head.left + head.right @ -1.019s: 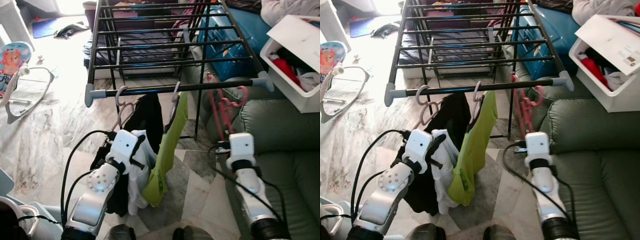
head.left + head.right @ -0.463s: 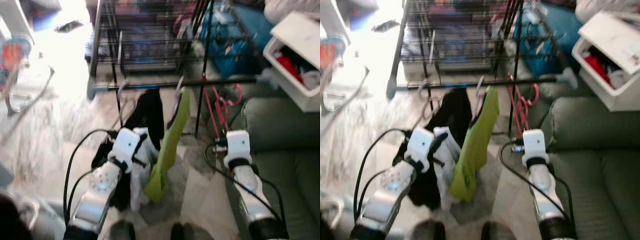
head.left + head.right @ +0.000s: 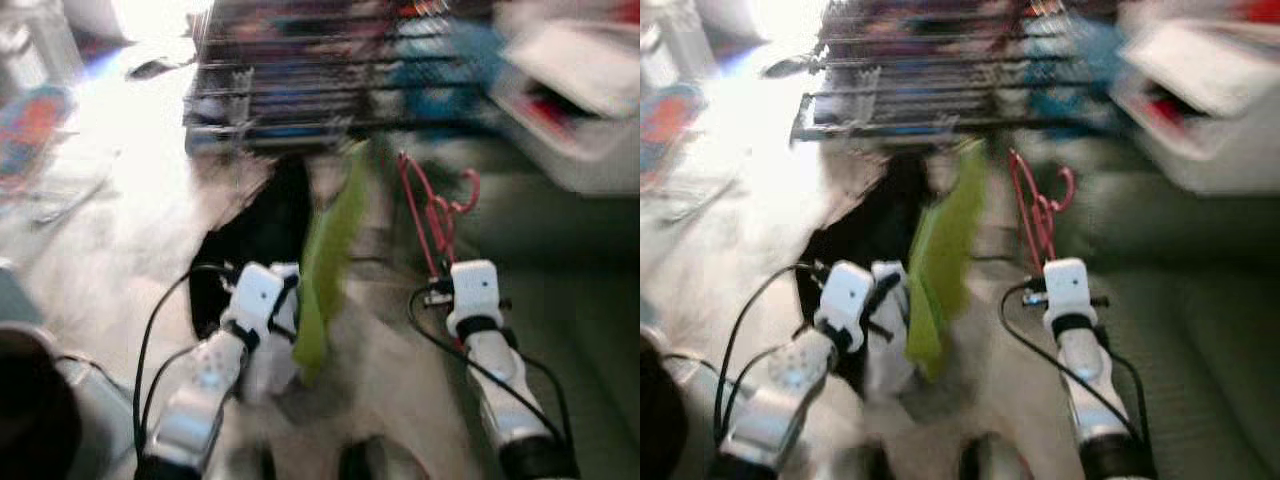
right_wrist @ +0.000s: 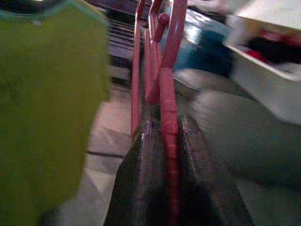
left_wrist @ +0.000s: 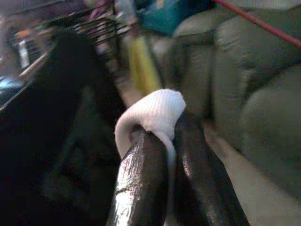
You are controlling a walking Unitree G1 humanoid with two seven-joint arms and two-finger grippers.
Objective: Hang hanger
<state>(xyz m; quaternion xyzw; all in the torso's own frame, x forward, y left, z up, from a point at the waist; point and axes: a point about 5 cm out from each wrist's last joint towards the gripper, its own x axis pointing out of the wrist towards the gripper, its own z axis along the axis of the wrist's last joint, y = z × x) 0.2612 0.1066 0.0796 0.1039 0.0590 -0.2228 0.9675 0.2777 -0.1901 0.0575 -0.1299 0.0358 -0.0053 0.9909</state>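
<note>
My right gripper point(image 4: 168, 141) is pressed together on the pink hanger point(image 3: 436, 215). In the right wrist view the hanger's lower bar runs straight down between my two black fingers point(image 4: 141, 174), and its frame and hook rise above the fingertips. I judge this low grip to be deliberate: it leaves the hook end free to be lifted over a rail.

In the head views the hanger stands upright above my right wrist, beside the near right end of the drying rack point(image 3: 330, 85), with the green sofa point(image 3: 560, 250) to its right. The hook is not on any rail. It sits below the rack's front edge, so I judge the hang itself as not yet done. The head views are heavily blurred, and the exact gap between hook and rail cannot be read.

My left gripper point(image 5: 162, 141) is pinched on a fold of white cloth point(image 5: 153, 113), which bulges out above the fingertips. In the head views this cloth point(image 3: 262, 350) hangs low, below the rack's front edge, between the black garment point(image 3: 265, 225) and the green garment point(image 3: 335, 255). My reading is that this grip draws the white cloth aside from the hanging clothes, but I cannot confirm the purpose.

Next requirement, as a judgement: raise the hook above the front rail at its free right-hand stretch, clear of the green garment, then lower it on. Risk: the hook catches the garment or misses the rail while the view is unsteady.
</note>
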